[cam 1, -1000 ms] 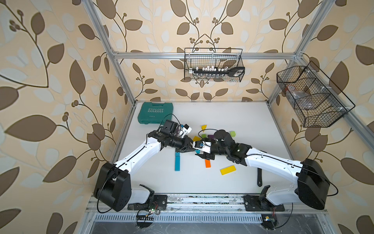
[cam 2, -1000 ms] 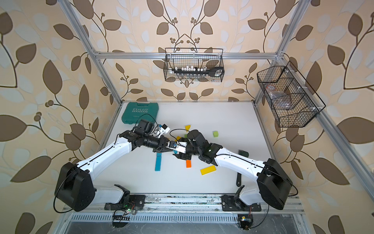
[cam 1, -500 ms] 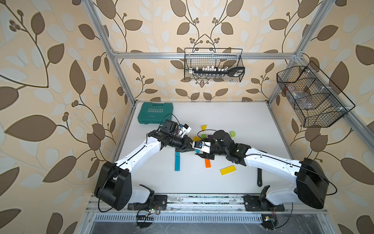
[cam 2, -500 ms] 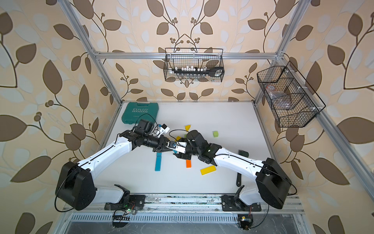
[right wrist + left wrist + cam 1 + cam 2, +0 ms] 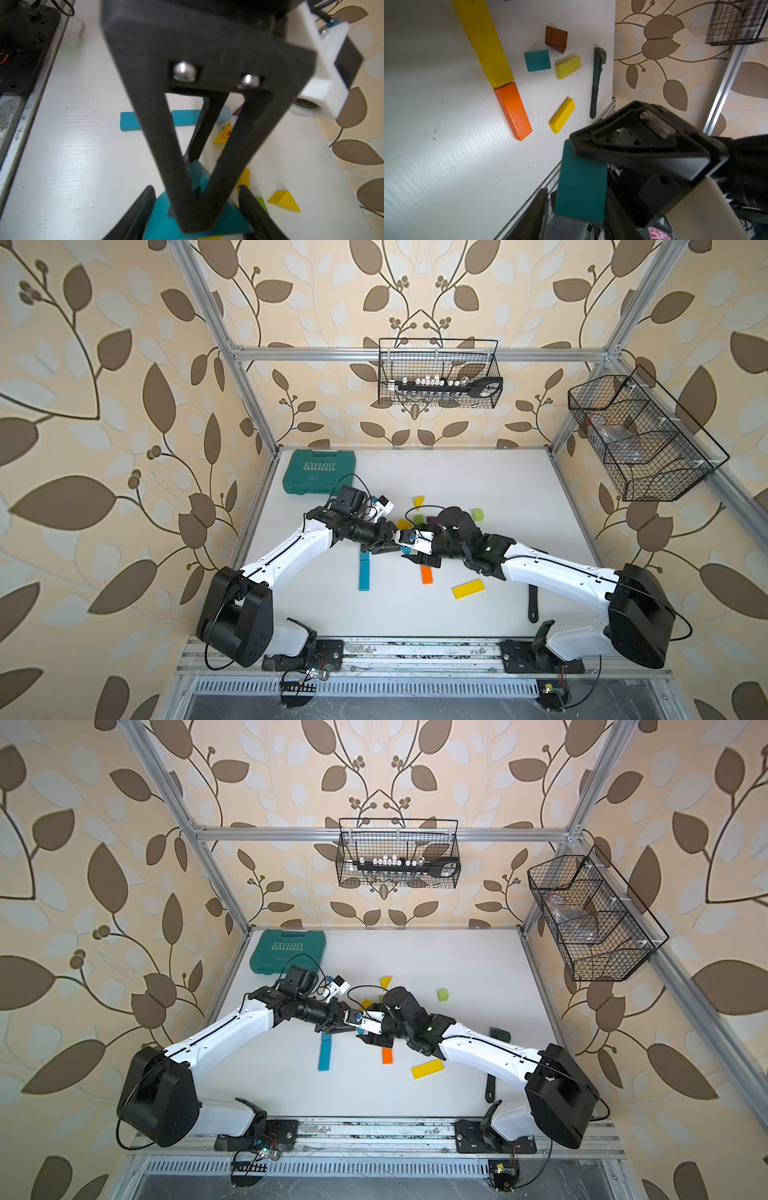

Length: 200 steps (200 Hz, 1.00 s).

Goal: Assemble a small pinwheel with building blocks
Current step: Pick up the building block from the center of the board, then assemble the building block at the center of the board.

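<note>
Right wrist view: the right tool has its two fingers partly closed on the teal block, one finger against each side. The left tool meets it head-on, a large black shape close to the lens. Its two fingers stand a little apart with the block's upper corner between them, and I cannot tell whether they press on it. In the left wrist view one finger of the right tool lies flat on the block's broad face, and the block hangs clear of the desk. In both top views the tools meet tip to tip over the middle of the desk, the block almost hidden between them.

Just beside the left tool, on the near side, lies a blue bar. Past the block a yellow bar and an orange bar touch end to end. Beside them lie a teal tile, a brown wedge, a yellow brick and a yellow slat, then a wrench near the desk's edge. Behind the tools lie a yellow wedge and a green cube; a case sits in the far left corner.
</note>
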{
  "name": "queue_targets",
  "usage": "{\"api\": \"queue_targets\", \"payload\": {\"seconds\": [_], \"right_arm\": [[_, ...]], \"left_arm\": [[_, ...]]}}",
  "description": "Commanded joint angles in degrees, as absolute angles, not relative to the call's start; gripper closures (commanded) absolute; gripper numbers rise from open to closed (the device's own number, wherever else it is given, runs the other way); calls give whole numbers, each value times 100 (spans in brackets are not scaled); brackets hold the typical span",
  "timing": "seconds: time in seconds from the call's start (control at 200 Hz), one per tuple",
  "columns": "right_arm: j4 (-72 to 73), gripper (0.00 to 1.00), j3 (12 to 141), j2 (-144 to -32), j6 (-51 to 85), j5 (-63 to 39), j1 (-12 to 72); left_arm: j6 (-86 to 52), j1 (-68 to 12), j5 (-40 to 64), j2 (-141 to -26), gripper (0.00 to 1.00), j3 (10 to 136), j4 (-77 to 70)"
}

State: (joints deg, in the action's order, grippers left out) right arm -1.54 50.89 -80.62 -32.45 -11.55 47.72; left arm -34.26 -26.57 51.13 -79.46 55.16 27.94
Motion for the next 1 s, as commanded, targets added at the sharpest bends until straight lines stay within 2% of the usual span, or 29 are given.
{"api": "queue_targets", "payload": {"seconds": [0.0,0.195,0.28,0.425,0.535,0.69,0.82,0.995], "right_arm": [[-433,75,5278,-8092,-3248,-1133,4733],[-746,76,5266,-7965,-2757,-1233,4255],[-934,76,5264,-7878,-2525,-973,4072],[-1547,75,5396,-7842,-2122,-509,3176],[-1969,73,5631,-7930,-1517,235,2339],[-2558,72,6129,-8469,-372,511,1178],[-2904,73,6518,-9126,172,1007,918],[-3456,76,7084,-10011,689,1027,632]], "left_arm": [[-3502,-2602,5159,-7895,48,5666,2803],[-3571,-2474,5098,-7634,46,5675,2780],[-3575,-2312,5098,-7514,45,5602,2796],[-3451,-1938,5114,-7319,45,5572,2998],[-3240,-1740,5081,-7216,44,5625,3240],[-3004,-1591,5070,-7255,44,5645,3463],[-2937,-1547,5097,-7312,44,5599,3480],[-2860,-1530,5098,-7286,44,5552,3545]]}}
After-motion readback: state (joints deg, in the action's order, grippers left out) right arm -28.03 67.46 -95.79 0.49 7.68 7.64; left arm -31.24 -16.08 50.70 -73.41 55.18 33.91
